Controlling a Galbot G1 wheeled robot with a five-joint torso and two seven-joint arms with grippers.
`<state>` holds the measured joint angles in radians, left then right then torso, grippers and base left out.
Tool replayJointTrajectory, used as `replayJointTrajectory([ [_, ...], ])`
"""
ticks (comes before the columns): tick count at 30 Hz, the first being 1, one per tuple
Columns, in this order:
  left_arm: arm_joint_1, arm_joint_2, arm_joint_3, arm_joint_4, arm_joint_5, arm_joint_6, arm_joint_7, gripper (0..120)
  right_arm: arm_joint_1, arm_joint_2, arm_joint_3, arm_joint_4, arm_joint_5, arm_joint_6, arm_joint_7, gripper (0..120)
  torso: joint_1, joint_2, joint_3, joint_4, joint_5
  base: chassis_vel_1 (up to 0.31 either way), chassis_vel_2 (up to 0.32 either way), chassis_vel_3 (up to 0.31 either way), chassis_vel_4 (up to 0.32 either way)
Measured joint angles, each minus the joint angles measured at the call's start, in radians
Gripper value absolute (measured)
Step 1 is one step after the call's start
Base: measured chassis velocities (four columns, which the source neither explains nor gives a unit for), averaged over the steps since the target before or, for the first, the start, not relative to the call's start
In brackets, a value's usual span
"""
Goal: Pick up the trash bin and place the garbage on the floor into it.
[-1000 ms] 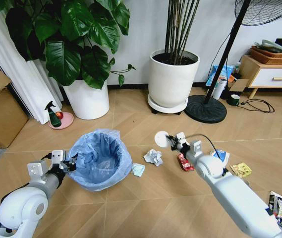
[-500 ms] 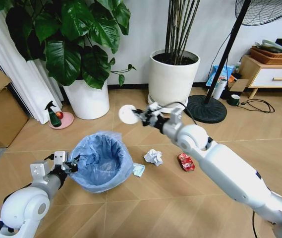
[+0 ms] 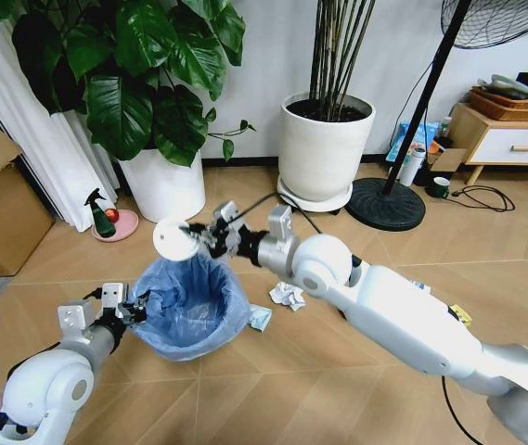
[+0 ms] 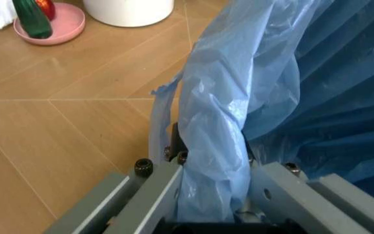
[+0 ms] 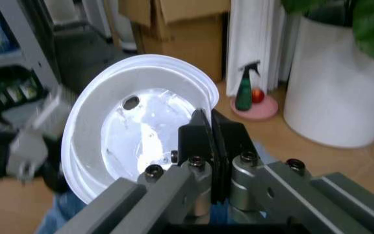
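Overhead, the white plastic bowl was pinched at its rim by the right gripper (image 3: 196, 238), held above the trash bin (image 3: 189, 301). The bin's blue-bagged edge was clamped between the left gripper (image 3: 134, 307) fingers (image 4: 161, 195). Crumpled paper (image 3: 289, 295) and what seemed a pale scrap (image 3: 260, 318) lay on the floor (image 3: 273, 389) beside the bin.

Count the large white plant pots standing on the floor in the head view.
2. One white pot holds the broad-leaved plant behind the trash bin; the other white pot, with tall stems, stands beside the fan base. Others may be out of frame.
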<state>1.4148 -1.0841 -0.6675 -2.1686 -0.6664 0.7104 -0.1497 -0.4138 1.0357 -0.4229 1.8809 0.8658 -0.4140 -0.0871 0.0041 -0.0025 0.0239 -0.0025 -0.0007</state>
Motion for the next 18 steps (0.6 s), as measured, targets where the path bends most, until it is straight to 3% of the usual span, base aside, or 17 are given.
replayJointTrajectory([
  [3,0.0,0.0,0.0,-0.001,0.0,0.0,-0.001,0,-0.016,-0.012,-0.003,0.012,-0.018,-0.003,0.001,5,0.0,0.0,0.0,0.0,-0.0001,0.0,0.0,0.0,0.0],
  [6,-0.001,-0.001,0.0,-0.003,0.0,0.0,-0.002,0,-0.031,-0.019,-0.006,0.022,-0.03,-0.003,0.013,22,0.0,0.0,0.0,0.0002,-0.0001,0.0,0.0,0.0,0.0],
  [11,-0.005,-0.001,-0.001,-0.003,-0.001,0.0,-0.002,0,-0.03,-0.018,-0.002,0.022,-0.03,-0.003,0.02,34,0.0,0.0,0.0,0.0003,-0.0001,0.0,0.0,0.0,0.0],
  [18,-0.007,0.001,-0.001,-0.002,-0.001,0.0,-0.001,0,-0.018,-0.011,0.014,0.014,-0.024,-0.002,0.037,62,0.0,0.0,0.0,0.0003,-0.0001,0.0,0.0,0.0,0.0],
])
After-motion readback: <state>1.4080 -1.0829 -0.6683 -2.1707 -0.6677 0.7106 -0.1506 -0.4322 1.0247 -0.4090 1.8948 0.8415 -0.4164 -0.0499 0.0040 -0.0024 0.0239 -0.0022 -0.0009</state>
